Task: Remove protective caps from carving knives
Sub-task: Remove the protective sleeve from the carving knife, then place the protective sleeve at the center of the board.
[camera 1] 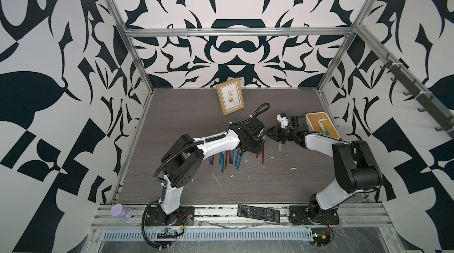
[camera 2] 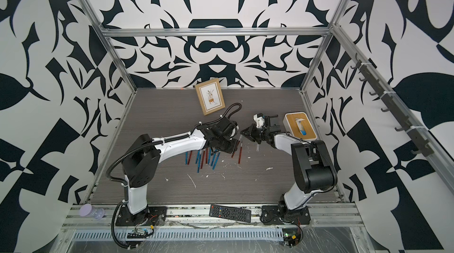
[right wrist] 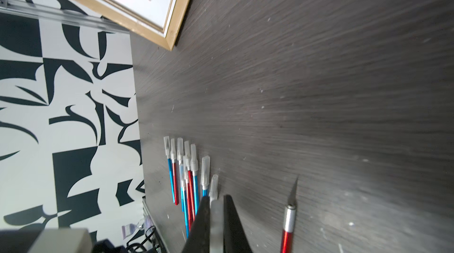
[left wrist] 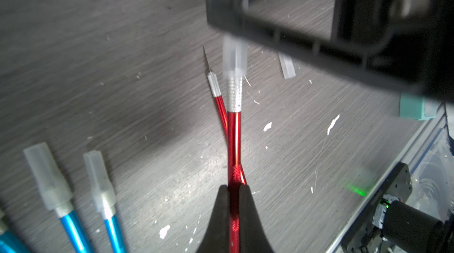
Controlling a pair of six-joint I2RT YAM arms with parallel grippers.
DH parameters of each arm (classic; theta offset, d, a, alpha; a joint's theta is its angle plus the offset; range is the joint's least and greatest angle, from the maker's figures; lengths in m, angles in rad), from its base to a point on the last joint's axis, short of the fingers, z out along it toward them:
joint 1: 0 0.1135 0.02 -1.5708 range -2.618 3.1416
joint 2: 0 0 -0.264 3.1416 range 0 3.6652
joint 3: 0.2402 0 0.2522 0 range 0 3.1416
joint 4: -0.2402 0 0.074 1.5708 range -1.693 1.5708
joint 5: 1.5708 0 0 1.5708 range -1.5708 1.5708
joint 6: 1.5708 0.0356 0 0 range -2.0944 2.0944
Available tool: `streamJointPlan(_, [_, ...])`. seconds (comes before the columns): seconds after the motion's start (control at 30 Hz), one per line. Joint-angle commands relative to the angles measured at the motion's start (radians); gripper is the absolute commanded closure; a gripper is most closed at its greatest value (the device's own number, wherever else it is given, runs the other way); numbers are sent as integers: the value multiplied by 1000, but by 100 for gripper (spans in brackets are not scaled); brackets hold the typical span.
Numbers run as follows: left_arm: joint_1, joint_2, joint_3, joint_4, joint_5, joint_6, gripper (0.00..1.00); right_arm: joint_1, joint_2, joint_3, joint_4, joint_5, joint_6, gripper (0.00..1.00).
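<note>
The left pincer (left wrist: 233,188) is clenched on the handle of a slim, metallic red carving knife (left wrist: 234,141), which is raised above the dark grey wood-grain surface (left wrist: 98,67). A short translucent whitish plastic cap (left wrist: 234,57), blurred here, sits over its blade down to the knurled silver collar. The right pincer (right wrist: 216,199) is clamped flat on that cap's outer end. Under the held knife, a second red knife (left wrist: 217,92) lies on the surface with its thin pointed blade bare. A loose translucent cap (left wrist: 286,66) lies near it. A cluster of blue and red knives (right wrist: 186,180), each capped, lies side by side on the surface below the left arm's wrist.
</note>
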Motion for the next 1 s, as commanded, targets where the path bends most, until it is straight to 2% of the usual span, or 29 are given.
streamJointPlan(0.0, [-15,16,20,-74,23,21,99,-28,-3,50,29,40,-9,95])
streamJointPlan(0.3, [-24,19,25,-83,21,27,99,-48,4,50,27,37,-15,95])
streamJointPlan(0.6, [-24,9,14,-72,8,25,100,-108,-38,46,-64,44,-76,95])
streamJointPlan(0.8, [-24,4,7,-51,14,16,100,-151,-102,56,-207,79,-174,95])
streamJointPlan(0.97, [-21,6,18,-46,13,18,100,-158,-164,89,-390,176,-310,94])
